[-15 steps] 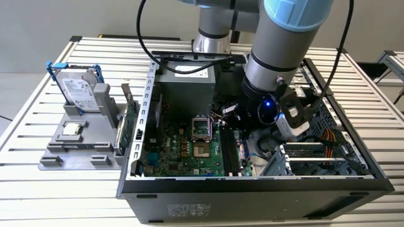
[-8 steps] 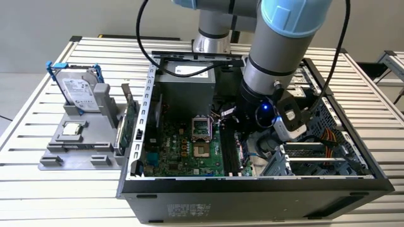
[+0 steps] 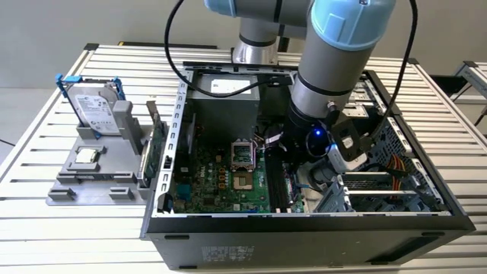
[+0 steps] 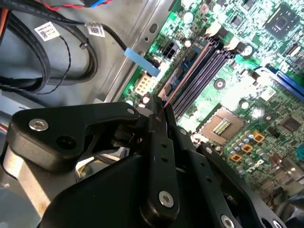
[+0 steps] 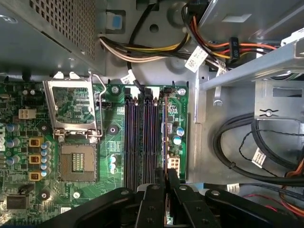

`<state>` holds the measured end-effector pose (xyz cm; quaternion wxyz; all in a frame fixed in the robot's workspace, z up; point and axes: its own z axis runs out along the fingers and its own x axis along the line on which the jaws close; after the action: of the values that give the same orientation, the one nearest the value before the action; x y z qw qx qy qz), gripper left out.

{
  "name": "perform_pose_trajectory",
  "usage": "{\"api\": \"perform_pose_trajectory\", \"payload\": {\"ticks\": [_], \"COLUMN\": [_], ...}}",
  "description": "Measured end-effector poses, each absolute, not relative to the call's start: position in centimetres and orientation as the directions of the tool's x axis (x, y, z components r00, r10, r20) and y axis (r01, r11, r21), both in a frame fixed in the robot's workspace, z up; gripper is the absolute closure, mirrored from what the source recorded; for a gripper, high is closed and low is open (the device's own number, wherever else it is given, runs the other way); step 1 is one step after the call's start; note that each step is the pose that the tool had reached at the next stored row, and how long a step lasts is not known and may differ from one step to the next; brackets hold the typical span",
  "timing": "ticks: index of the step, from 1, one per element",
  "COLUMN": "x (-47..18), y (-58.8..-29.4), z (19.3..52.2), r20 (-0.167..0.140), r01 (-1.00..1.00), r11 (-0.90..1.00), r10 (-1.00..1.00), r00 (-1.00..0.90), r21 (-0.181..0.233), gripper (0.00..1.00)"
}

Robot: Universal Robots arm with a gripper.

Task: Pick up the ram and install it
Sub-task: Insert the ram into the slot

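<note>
matt black plastic hand (image 4: 159, 111), glossy green motherboard (image 5: 114, 137), metal case (image 3: 304, 225)

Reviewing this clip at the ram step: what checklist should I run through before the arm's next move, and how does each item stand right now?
1. Ram gripped: ok. The gripper has its jaws closed on the thin stick, seen edge-on in both wrist views.
2. Ram parallel to the black slots: ok. It runs along them, on the side away from the CPU socket.
3. Ram seated in a slot: cannot tell.
4. Slot latches open: cannot tell.
5. Neighbouring slots free: ok, no sticks in them.
6. Cables off the slots: ok. They lie beside the board.
</note>
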<state>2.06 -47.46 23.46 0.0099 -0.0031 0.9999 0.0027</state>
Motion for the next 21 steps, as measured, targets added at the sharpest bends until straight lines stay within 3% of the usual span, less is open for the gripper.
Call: {"api": "perform_pose_trajectory", "payload": {"ticks": [21], "x": [1.8], "y": [-47.1], "z": [22.0], "r20": [-0.022], "r01": [-0.072], "r11": [0.997], "r10": [-0.072], "r00": [-0.997], "r21": [-0.011], "gripper": [1.00]}}
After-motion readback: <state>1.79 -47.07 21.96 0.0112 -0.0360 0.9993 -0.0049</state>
